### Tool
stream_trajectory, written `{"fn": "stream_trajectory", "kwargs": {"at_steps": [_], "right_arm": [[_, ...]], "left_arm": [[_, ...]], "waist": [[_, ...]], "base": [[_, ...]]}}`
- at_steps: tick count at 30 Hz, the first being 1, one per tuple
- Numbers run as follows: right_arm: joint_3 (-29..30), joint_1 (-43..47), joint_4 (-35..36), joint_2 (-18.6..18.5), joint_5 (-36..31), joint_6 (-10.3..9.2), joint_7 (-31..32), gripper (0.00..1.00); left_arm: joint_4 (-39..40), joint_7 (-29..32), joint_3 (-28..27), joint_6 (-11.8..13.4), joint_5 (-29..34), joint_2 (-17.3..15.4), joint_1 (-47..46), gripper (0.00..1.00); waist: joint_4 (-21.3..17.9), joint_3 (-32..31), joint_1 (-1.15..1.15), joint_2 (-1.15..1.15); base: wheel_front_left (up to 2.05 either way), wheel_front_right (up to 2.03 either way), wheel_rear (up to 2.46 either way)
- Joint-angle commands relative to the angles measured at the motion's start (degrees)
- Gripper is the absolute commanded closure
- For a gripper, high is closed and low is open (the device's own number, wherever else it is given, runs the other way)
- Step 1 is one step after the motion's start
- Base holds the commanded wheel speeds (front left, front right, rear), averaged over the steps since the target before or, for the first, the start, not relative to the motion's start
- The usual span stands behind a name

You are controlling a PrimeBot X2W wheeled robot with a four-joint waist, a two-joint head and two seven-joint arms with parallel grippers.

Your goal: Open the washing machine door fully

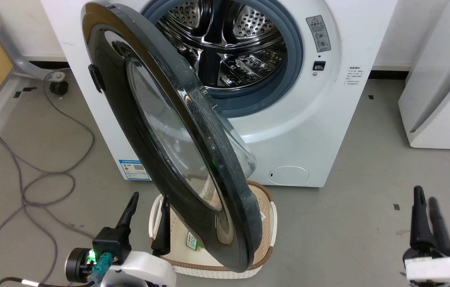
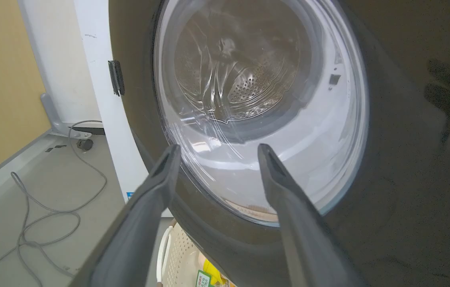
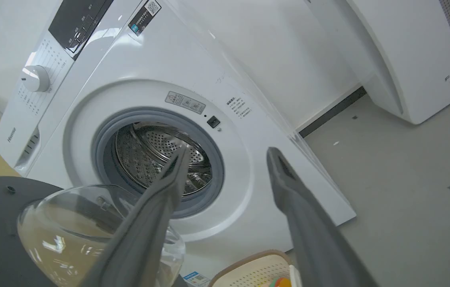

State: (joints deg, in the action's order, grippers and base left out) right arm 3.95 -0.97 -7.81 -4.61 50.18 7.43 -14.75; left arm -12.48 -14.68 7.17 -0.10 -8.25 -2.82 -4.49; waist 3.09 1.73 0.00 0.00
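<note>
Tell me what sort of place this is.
Probably a laundry corner in a test room: a front-loading washing machine, a laundry basket before it, and loose cable on the bare grey floor.

The washing machine door (image 1: 169,135) is glossy around clear glass.

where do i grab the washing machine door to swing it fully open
Pinch the thick black rim of the washing machine door at its lower near edge, a finger on each face. Come from the left with the open left end effector, which faces the glossy outer side; the glass bulges out the back.
</note>
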Motion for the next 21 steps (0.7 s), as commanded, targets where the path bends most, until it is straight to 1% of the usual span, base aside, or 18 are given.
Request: {"fn": "stream_trajectory", "kwargs": {"at_steps": [1, 5, 8, 10, 13, 16, 21], "right_arm": [[0.65, 0.99, 1.29, 0.3, -3.28, 0.06, -0.21, 0.0], [3.38, 3.79, 6.3, 1.17, -20.47, 0.06, -0.18, 0.0], [4.14, 5.1, 9.81, 1.55, -30.27, 0.06, 1.16, 0.0], [3.95, 5.79, 11.94, 1.66, -35.23, 0.06, 2.52, 0.0], [2.77, 6.88, 13.92, 1.7, -39.73, 0.06, 4.58, 0.0], [1.62, 7.74, 14.12, 1.71, -42.87, 0.06, 6.63, 0.0], [0.49, 8.11, 11.68, 1.72, -44.62, 0.06, 7.75, 0.0]], "left_arm": [[0.05, -0.32, -0.19, 0.08, -0.12, -0.06, 0.79, 0.0], [0.02, -0.32, -0.51, -0.16, 0.2, -0.06, 0.79, 0.0], [0.0, -0.32, -0.46, -0.2, 0.22, -0.06, 0.71, 0.0], [0.09, -0.32, -0.39, -0.1, 0.18, -0.06, 0.7, 0.0], [0.06, -0.32, -0.27, -0.11, 0.16, -0.06, 0.62, 0.0], [0.06, -0.32, -0.13, -0.03, 0.19, -0.06, 0.58, 0.0], [-0.23, -0.32, 0.0, -0.25, 0.52, -0.06, 0.47, 0.0]], "waist": [[-0.08, 0.05, 0.0, 0.0], [-0.27, 0.12, 0.0, 0.0], [-0.22, 0.09, 0.0, 0.0], [-0.24, 0.17, 0.0, 0.0], [-0.27, 0.36, 0.0, 0.0], [-0.39, 0.56, 0.0, 0.0], [-0.4, 0.75, 0.0, 0.0]], "base": [[0.0, 0.0, 0.0], [0.0, 0.0, 0.0], [0.0, 0.0, 0.0], [0.0, 0.0, 0.0], [0.0, 0.0, 0.0], [0.0, 0.0, 0.0], [0.0, 0.0, 0.0]]}}
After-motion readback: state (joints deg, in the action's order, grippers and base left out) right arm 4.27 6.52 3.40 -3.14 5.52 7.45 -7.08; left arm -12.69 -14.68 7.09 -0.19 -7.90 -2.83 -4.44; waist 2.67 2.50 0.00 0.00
